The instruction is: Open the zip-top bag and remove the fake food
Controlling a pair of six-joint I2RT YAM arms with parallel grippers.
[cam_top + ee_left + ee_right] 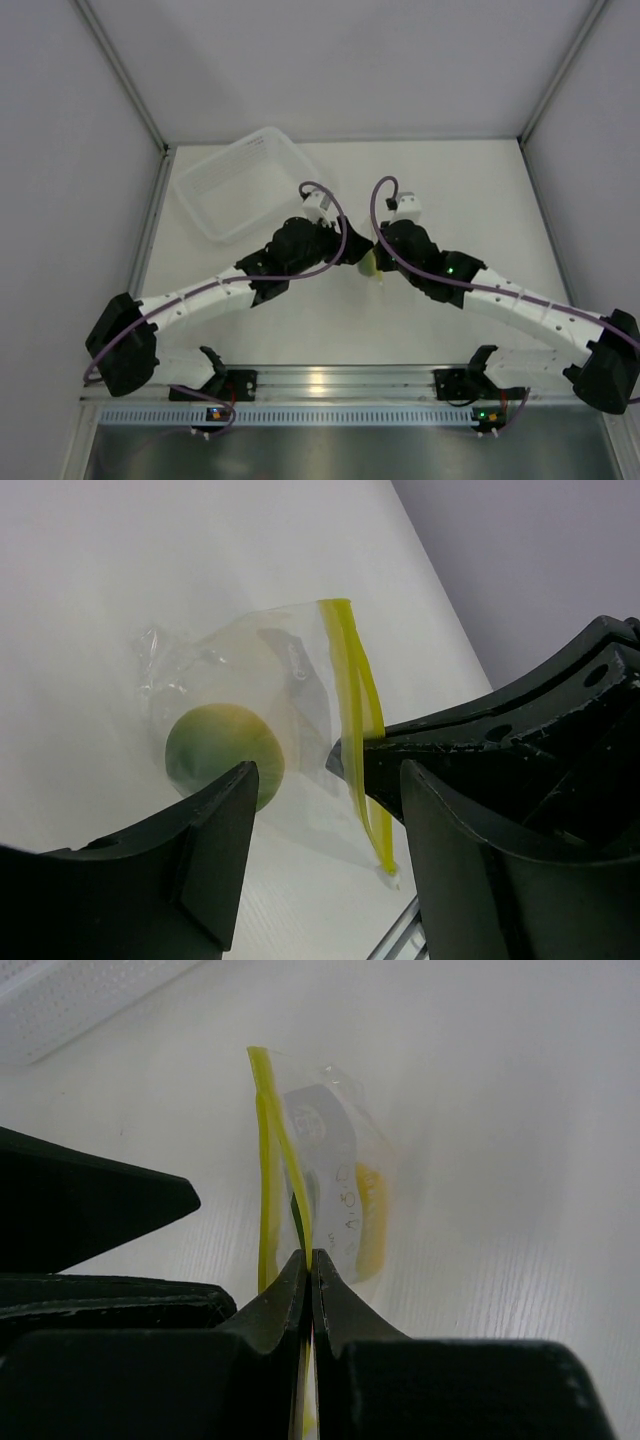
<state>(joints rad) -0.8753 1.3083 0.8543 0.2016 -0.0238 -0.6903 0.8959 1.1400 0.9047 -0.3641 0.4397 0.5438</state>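
tabletop [470, 200]: one bag [300, 695], one fruit [210, 745]

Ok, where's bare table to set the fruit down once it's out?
Bare table lies between the right arm and the back wall, and in the near strip between the rail and the zip-top bag. Crowded: the white basket fills the far left, and the left gripper and right gripper meet at that bag in the centre.

Right fingers [278, 1312] tight on zip-top bag [335, 1165]

White tabletop [320, 330]; pale grey walls [350, 60]; aluminium rail [340, 380] along near edge.
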